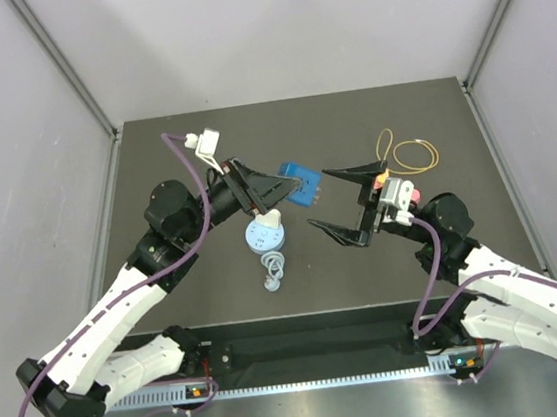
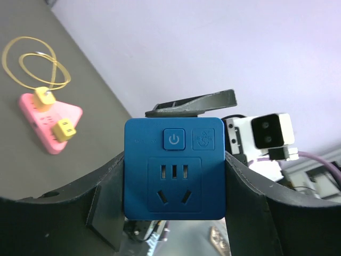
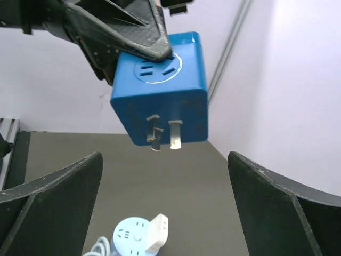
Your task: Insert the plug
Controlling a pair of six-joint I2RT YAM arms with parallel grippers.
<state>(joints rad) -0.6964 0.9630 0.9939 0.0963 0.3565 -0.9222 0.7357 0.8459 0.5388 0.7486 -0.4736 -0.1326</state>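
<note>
Firstly, at left of centre in the overhead view, the left gripper (image 1: 281,190) was shown reaching rightward. Its fingers (image 2: 106,194) were pressed against the two flanks of the blue plug cube (image 1: 301,184), which was thereby held clear of the dark table (image 1: 367,279). In the left wrist view, the cube's socket face with its power button (image 2: 173,140) was turned toward that camera and filled the middle of the frame. In the right wrist view, the cube's metal prongs (image 3: 162,133) were seen projecting from its lower face at upper centre.

Just below the left gripper in the overhead frame, a round pale-blue socket (image 1: 264,235) was seen lying on the table. A white plug (image 1: 271,217) was seated in it, and a coiled grey cord (image 1: 273,269) lay beneath it.

Right of centre, the right gripper (image 1: 320,200) was shown with its fingers (image 3: 53,186) spread wide and nothing held between them. Its tips were directed left toward the cube, near it but apart from it.

At upper right, a looped yellow cable (image 1: 408,153) was seen on the table. In the left wrist view, at left, it was seen to run to one of two yellow plugs (image 2: 65,128) seated in a pink socket block (image 2: 48,120).
</note>
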